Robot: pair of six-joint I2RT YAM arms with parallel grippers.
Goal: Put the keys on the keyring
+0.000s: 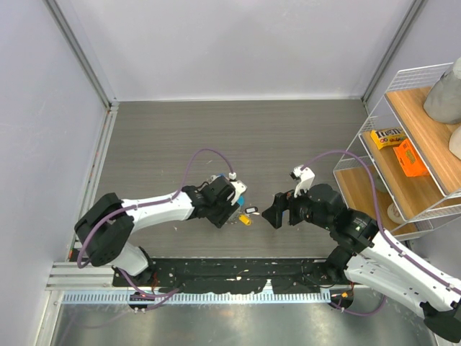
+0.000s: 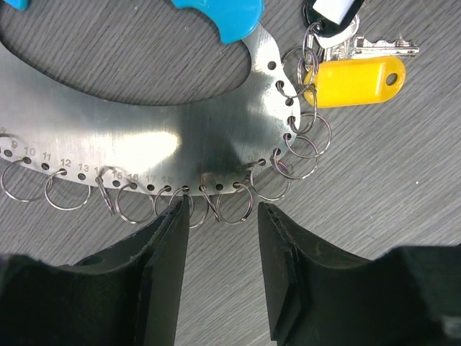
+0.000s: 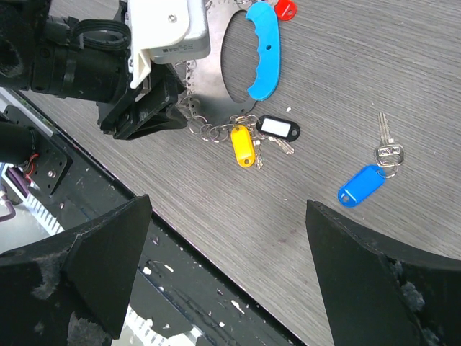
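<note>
While the grey table [image 1: 216,137] bears everything, the keyring [image 2: 144,137], a silvery crescent with numbered holes and a blue grip [image 2: 223,14], lies flat just ahead of the left gripper [image 2: 223,216]. Its jaws stand partly open on nothing, with the small split rings [image 2: 232,205] on the keyring's edge right at their gap. The right gripper [image 3: 227,209] hangs wide open and empty, well apart from the keyring. A yellow-tagged key [image 2: 356,79] and a black-tagged key [image 3: 277,128] hang from the rings. A blue-tagged key [image 3: 364,184] lies loose on the table.
</note>
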